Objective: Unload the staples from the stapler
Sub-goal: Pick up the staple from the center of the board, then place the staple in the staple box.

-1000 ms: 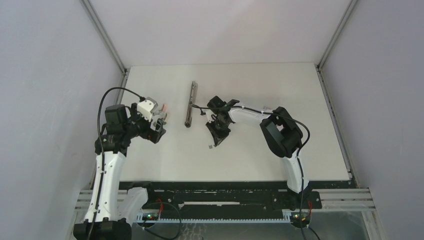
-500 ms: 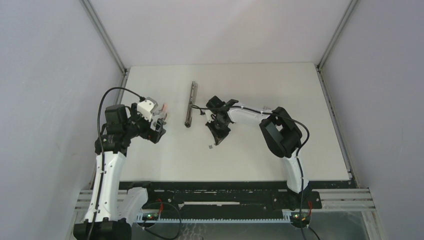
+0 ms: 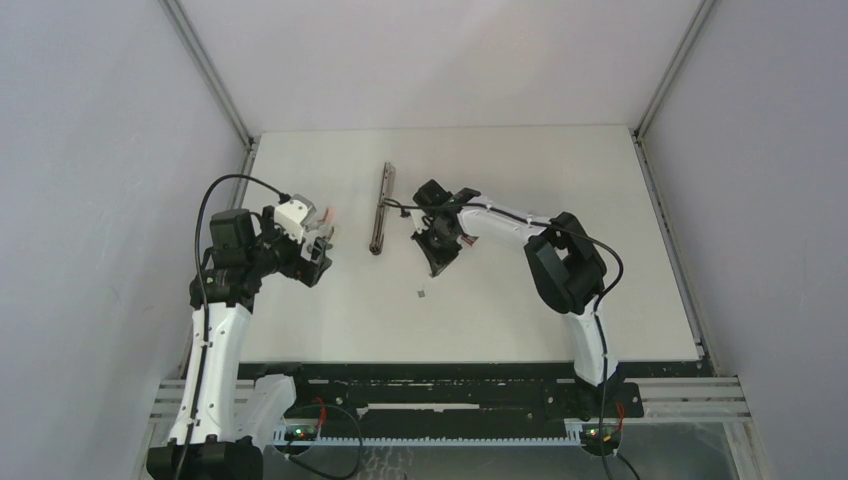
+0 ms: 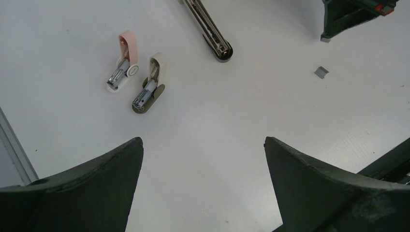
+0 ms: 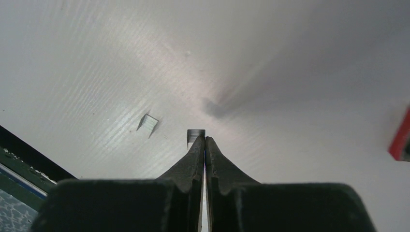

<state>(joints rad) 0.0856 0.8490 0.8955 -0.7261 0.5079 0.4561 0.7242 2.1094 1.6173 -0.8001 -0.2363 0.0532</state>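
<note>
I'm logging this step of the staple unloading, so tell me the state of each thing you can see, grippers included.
stapler: unfolded into one long bar, lying flat on the table.
right gripper: shut on the held staple bit.
loose staple bit: lying free on the table.
left gripper: open, empty.
pink tool: lying on the table, untouched.
beige tool: lying beside it, untouched.

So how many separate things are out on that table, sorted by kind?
Stapler: 1
Staple bits: 2, one on the table, one in the right pincer
Small claw tools: 2, one pink, one beige
Total: at least 6
A red sliver at the right wrist view's edge is one more thing, too cut off to name.
</note>
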